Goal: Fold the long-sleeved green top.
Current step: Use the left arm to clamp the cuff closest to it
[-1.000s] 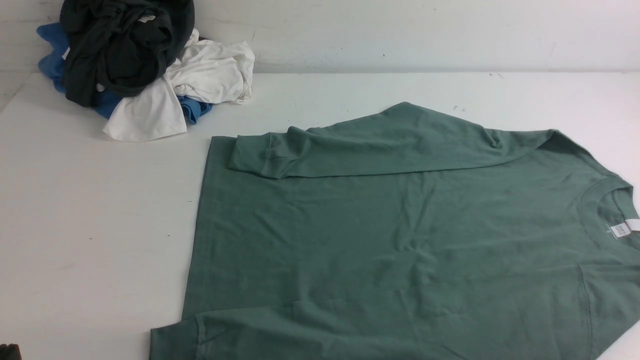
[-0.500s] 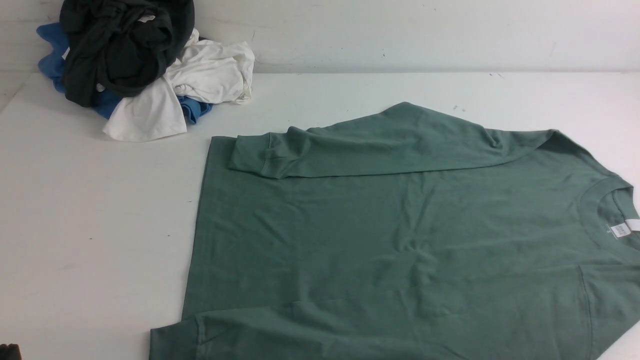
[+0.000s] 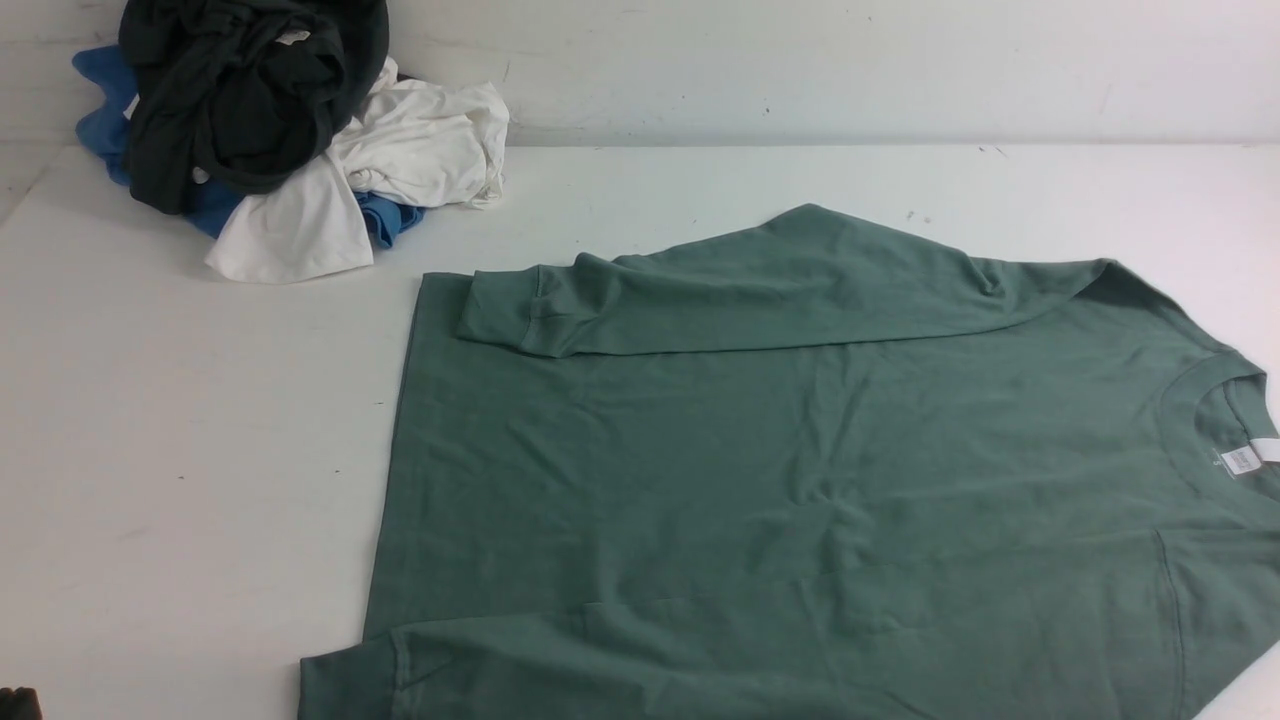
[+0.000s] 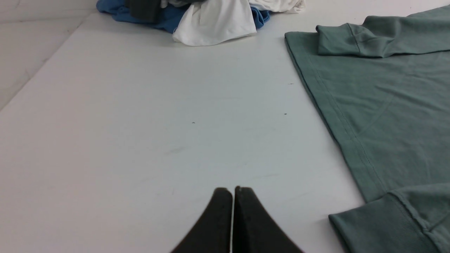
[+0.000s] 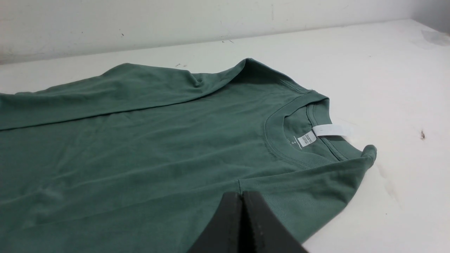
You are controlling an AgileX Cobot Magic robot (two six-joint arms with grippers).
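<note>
The green long-sleeved top point(image 3: 800, 480) lies flat on the white table point(image 3: 200, 450), neck and white label point(image 3: 1243, 458) to the right, hem to the left. Its far sleeve is folded across the body, with the cuff point(image 3: 510, 318) near the hem. The near sleeve lies along the front edge, cuff point(image 3: 345, 685) at the left. My left gripper point(image 4: 233, 189) is shut and empty over bare table, just left of that near cuff point(image 4: 372, 228); only a dark tip point(image 3: 18, 703) shows in the front view. My right gripper point(image 5: 242, 193) is shut and empty above the near shoulder, close to the collar point(image 5: 281, 147).
A pile of clothes sits at the far left corner: a blackish garment point(image 3: 240, 90) on top, white ones point(image 3: 420, 140) and a blue one point(image 3: 100, 115) beneath. A white wall point(image 3: 800, 70) runs along the table's back edge.
</note>
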